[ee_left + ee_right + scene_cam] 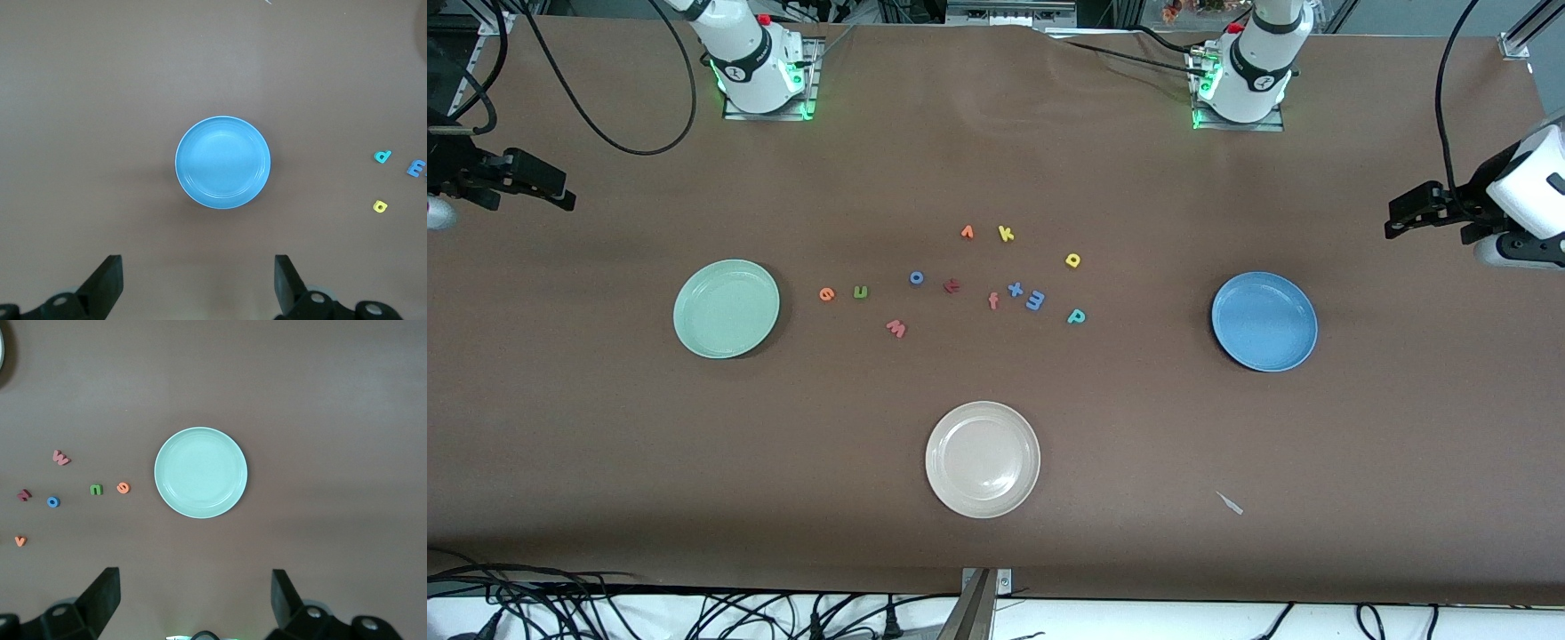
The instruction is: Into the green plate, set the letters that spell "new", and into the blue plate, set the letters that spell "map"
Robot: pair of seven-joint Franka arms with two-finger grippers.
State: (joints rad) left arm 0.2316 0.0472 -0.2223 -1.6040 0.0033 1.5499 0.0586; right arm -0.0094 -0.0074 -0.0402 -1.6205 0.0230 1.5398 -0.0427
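The green plate (727, 308) sat toward the right arm's end of the table with nothing in it. Just beside it, toward the middle, lay the orange e (826, 294) and next to that the green n (860, 292); the salmon-pink w (896, 329) lay a little nearer the front camera than those two. The blue plate (1264, 321) sat toward the left arm's end, and it too held nothing. Between it and the middle of the table lay the teal p (1076, 316), the blue m (1035, 300) and, farther from the camera, the yellow a (1073, 260).

Among these letters lay others: a blue o (916, 277), a dark red letter (951, 285), a salmon f (993, 301), a blue x (1015, 288) touching or almost touching the m, and farthest from the camera an orange v (967, 233) and a yellow k (1006, 234). A cream-white plate (983, 459) stood nearest the camera, bare as well. All the letters rested on the brown table (996, 142), none in any plate.

The right gripper (193, 590) hung high over the table near the green plate, fingers spread wide and holding nothing. The left gripper (199, 273) hung likewise near the blue plate, its fingers spread apart and empty.
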